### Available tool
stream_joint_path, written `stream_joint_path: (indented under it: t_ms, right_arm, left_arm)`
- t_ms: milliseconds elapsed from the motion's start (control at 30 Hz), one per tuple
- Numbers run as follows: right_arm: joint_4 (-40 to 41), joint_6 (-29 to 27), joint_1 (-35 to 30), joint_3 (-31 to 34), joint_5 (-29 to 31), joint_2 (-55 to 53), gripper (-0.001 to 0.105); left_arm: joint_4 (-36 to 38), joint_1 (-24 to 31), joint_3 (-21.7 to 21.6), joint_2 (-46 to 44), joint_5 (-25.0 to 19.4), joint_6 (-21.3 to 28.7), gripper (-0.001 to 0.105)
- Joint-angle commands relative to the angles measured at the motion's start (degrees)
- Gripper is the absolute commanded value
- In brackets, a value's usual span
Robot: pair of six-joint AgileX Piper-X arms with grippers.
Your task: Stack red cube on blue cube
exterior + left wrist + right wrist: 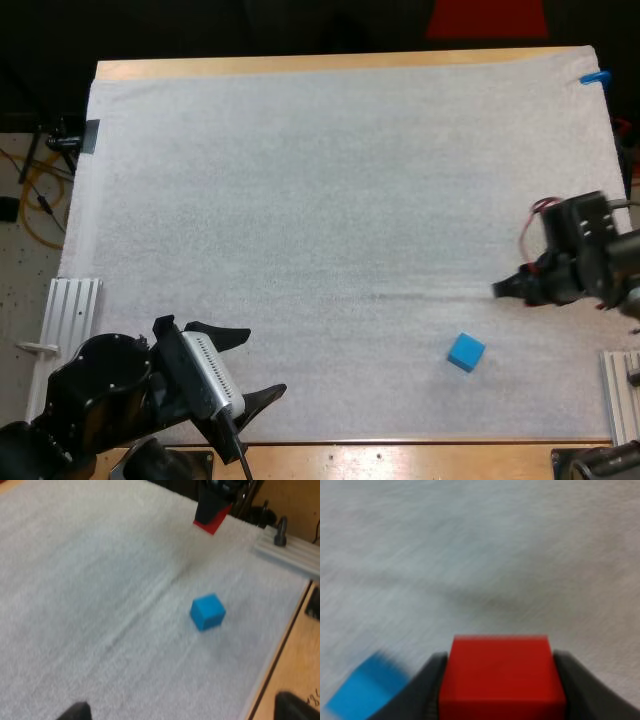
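The blue cube (466, 351) rests on the white mat (330, 200) toward its near right part, and I see it too in the left wrist view (207, 611). My right gripper (508, 288) hovers above the mat just up and right of that cube, shut on the red cube (501, 676), whose two sides its black fingers (427, 687) press. Beside the held red cube, the blue cube (365, 687) lies below on the mat. From the left wrist view the red cube (212, 519) hangs beyond the blue one. My left gripper (250, 362) stands open at the mat's near left edge.
Ribbed metal rails lie over the mat's edges at the near left (68, 312) and near right (622, 395). Bare wooden table (400, 460) runs along the front edge.
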Motion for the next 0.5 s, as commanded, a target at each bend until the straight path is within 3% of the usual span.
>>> stream_joint_path:
  t_ms: [0,167,467]
  right_arm:
    - [1.19,2.11,3.47,-0.09,-0.11,-0.43,0.006]
    - [0.59,7.74,15.65,-0.09,-0.11,0.86,0.006]
    - [-1.12,14.60,23.55,1.57,1.37,4.71,0.006]
  left_arm:
    - [0.88,-0.27,0.10,0.06,-0.13,0.02,0.069]
    - [1.03,-0.27,0.27,0.06,-0.13,0.26,0.069]
    - [1.03,-0.27,0.27,0.06,-0.13,0.26,0.069]
